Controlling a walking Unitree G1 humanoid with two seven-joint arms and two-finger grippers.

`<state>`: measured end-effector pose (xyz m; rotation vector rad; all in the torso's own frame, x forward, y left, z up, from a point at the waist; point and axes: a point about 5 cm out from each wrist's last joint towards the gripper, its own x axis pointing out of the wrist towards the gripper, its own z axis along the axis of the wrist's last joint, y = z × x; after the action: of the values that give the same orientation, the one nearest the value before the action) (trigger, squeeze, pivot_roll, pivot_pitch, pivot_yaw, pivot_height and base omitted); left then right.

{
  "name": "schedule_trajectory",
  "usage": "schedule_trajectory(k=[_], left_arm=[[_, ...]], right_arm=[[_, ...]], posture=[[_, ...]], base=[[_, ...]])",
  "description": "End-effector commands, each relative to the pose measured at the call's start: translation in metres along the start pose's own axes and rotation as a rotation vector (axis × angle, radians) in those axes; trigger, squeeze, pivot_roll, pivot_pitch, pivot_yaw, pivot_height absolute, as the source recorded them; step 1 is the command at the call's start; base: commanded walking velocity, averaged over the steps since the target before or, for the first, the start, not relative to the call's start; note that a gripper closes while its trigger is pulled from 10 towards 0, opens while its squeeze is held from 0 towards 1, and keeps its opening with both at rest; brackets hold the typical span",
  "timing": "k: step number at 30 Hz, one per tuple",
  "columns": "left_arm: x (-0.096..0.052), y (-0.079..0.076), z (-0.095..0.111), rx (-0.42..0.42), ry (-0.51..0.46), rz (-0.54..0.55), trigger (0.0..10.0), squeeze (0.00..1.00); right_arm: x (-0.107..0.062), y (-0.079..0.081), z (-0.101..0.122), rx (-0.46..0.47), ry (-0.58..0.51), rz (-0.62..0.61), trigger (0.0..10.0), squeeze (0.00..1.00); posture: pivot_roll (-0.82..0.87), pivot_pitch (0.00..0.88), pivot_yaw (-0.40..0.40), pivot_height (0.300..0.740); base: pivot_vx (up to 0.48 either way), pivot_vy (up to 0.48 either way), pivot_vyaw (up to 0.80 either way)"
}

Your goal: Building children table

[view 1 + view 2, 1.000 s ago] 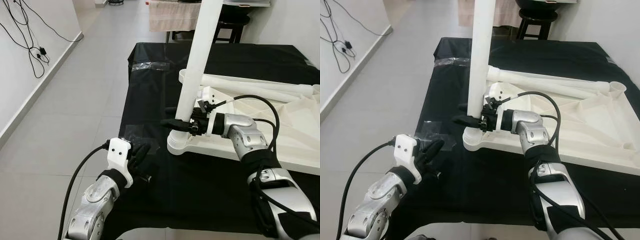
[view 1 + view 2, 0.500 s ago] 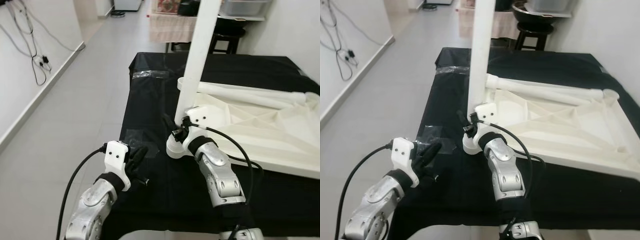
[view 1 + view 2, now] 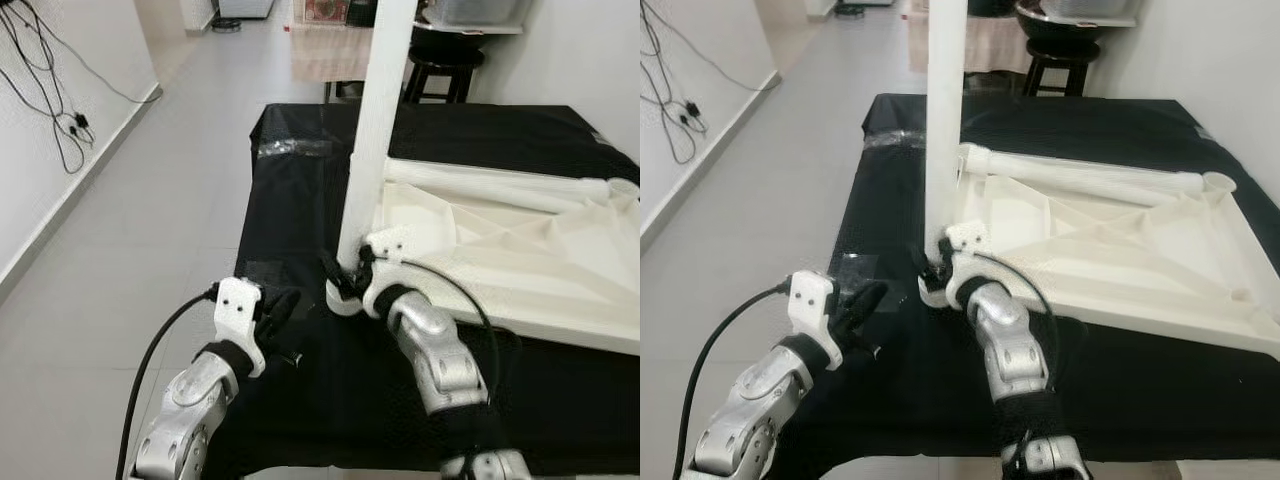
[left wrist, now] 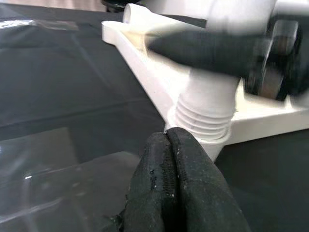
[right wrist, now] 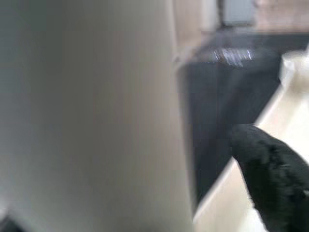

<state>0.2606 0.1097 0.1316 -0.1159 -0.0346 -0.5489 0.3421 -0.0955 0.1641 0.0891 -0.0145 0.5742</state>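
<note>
Upturned tabletop on the black cloth, upright leg at its near-left corner.

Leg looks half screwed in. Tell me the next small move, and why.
Probably turn the leg further with the right claw. The right claw sits at the base of the upright leg, and the left wrist view shows threads exposed above the tabletop socket. The left claw is shut and idle on the black cloth.
</note>
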Motion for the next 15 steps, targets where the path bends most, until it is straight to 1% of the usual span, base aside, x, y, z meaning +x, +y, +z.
schedule_trajectory(k=[1, 2, 3, 4, 5, 7, 8, 9, 10, 12, 13, 15], left_arm=[[0.000, 0.000, -0.003, -0.001, 0.016, -0.018, 10.0, 0.00], [0.000, 0.000, -0.003, -0.001, 0.016, -0.018, 10.0, 0.00], [0.000, -0.001, -0.004, 0.001, 0.018, -0.022, 10.0, 0.00], [0.000, -0.001, -0.004, 0.003, 0.019, -0.023, 10.0, 0.00], [0.000, -0.002, -0.004, 0.004, 0.019, -0.024, 10.0, 0.00], [0.000, -0.002, -0.004, 0.004, 0.019, -0.024, 10.0, 0.00], [0.000, -0.002, -0.005, 0.003, 0.019, -0.022, 10.0, 0.00], [-0.001, -0.002, -0.005, 0.002, 0.019, -0.021, 10.0, 0.00], [-0.001, -0.002, -0.005, 0.001, 0.019, -0.020, 10.0, 0.00], [-0.001, -0.002, -0.005, 0.000, 0.018, -0.019, 10.0, 0.00], [-0.001, -0.002, -0.005, -0.001, 0.018, -0.018, 10.0, 0.00], [-0.001, -0.002, -0.005, -0.002, 0.019, -0.018, 10.0, 0.00]], right_arm=[[0.001, 0.001, 0.001, 0.029, -0.013, 0.215, 10.0, 0.00], [0.001, 0.001, 0.001, 0.029, -0.013, 0.215, 10.0, 0.00], [-0.001, 0.000, 0.001, -0.005, 0.024, 0.353, 10.0, 0.00], [-0.003, -0.002, 0.003, -0.053, 0.055, 0.447, 10.0, 0.00], [-0.005, -0.004, 0.003, -0.080, 0.076, 0.503, 10.0, 0.00], [-0.005, -0.004, 0.003, -0.080, 0.076, 0.503, 10.0, 0.00], [-0.002, -0.013, 0.012, -0.091, 0.096, 0.545, 10.0, 0.00], [0.000, -0.016, 0.015, -0.092, 0.099, 0.549, 10.0, 0.00], [0.002, -0.018, 0.017, -0.093, 0.100, 0.550, 3.7, 0.00], [0.003, -0.020, 0.020, -0.088, 0.090, 0.553, 3.7, 0.00], [0.004, -0.020, 0.022, -0.077, 0.084, 0.570, 0.0, 0.00], [0.005, -0.021, 0.025, -0.063, 0.078, 0.599, 0.0, 0.00]], posture=[[0.01, 0.093, -0.032, 0.740], [0.01, 0.093, -0.032, 0.740], [0.02, 0.091, -0.032, 0.740], [0.02, 0.090, -0.032, 0.740], [0.02, 0.090, -0.033, 0.740], [0.02, 0.090, -0.033, 0.740], [0.03, 0.090, -0.035, 0.740], [0.03, 0.091, -0.037, 0.740], [0.03, 0.091, -0.037, 0.740], [0.03, 0.092, -0.036, 0.740], [0.04, 0.092, -0.034, 0.740], [0.04, 0.095, -0.031, 0.740]], base=[[0.000, 0.000, 0.00], [0.000, 0.000, 0.00], [0.000, 0.000, 0.00], [0.000, 0.000, 0.00], [0.000, 0.000, 0.00], [0.000, 0.000, 0.00], [0.000, 0.000, 0.00], [0.000, 0.000, 0.00], [0.000, 0.000, 0.00], [0.000, 0.000, 0.00], [0.000, 0.000, 0.00], [0.000, 0.000, 0.00]])
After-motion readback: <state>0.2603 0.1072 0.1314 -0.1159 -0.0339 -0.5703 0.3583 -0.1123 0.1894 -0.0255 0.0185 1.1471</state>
